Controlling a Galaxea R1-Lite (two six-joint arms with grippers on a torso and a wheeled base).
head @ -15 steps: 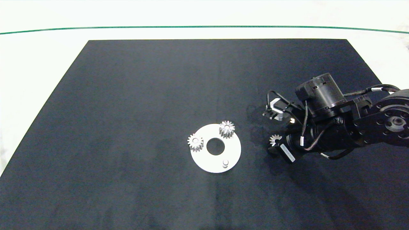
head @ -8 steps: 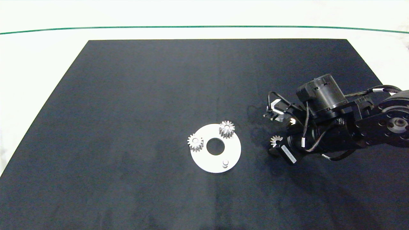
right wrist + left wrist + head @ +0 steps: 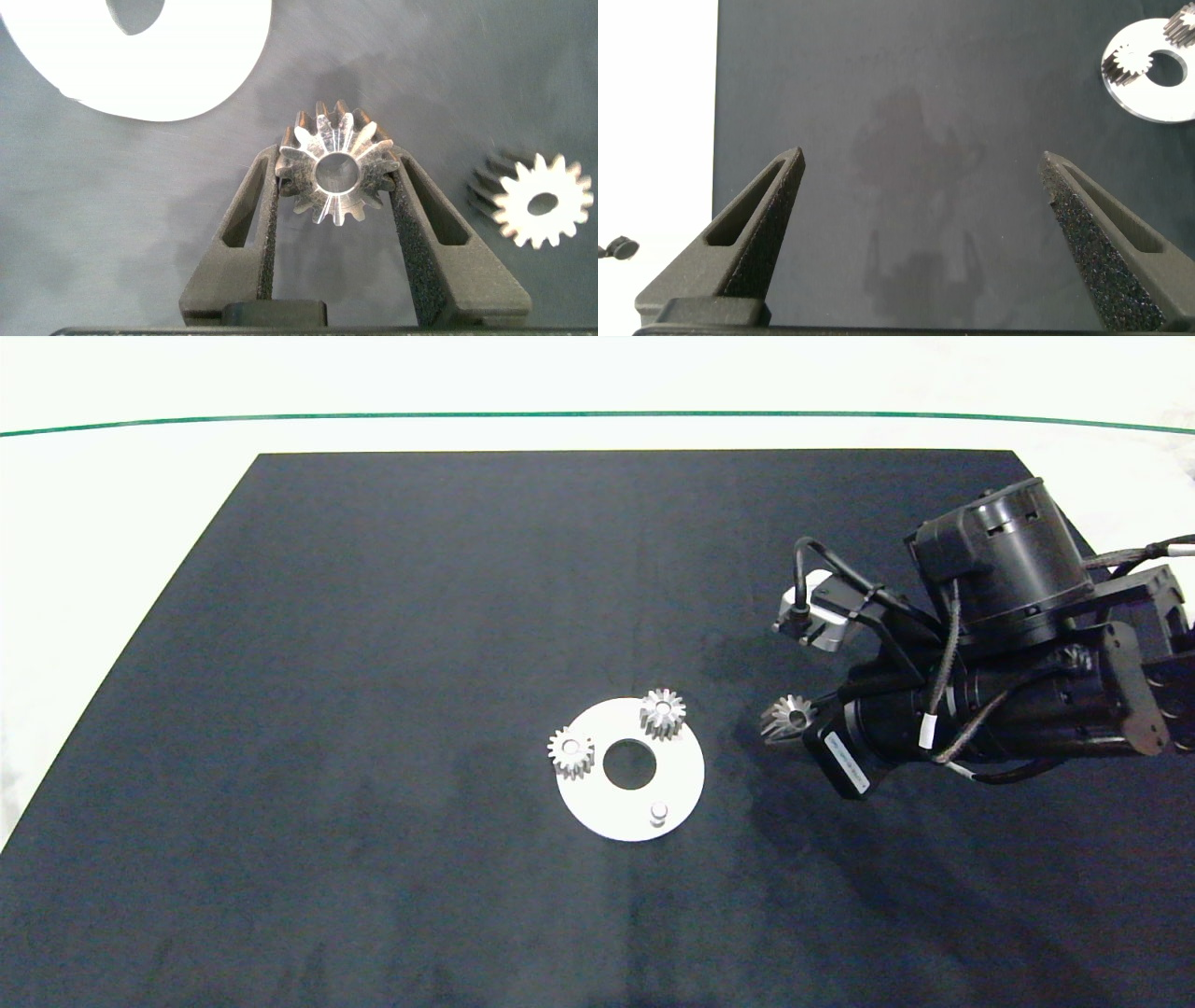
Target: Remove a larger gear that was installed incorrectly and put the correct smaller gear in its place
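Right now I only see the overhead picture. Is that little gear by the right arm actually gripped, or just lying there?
Observer: Gripped. The right wrist view shows the right gripper shut on the smaller gear, one finger on each side.
Operator: Anything hidden under that arm?
Observer: Yes, another gear lies on the mat beside it.
Operator: And the other arm?
Observer: The left gripper hangs open over bare mat, away from the white plate.

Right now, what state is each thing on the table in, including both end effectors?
Right end effector: shut on the smaller gear.
Smaller gear: gripped, on no peg.
Left end effector: open, empty, over bare mat.
Disc: flat on the mat.
Two mounted gears: seated on the disc.
Third peg: bare.
Loose gear: lying on the mat.
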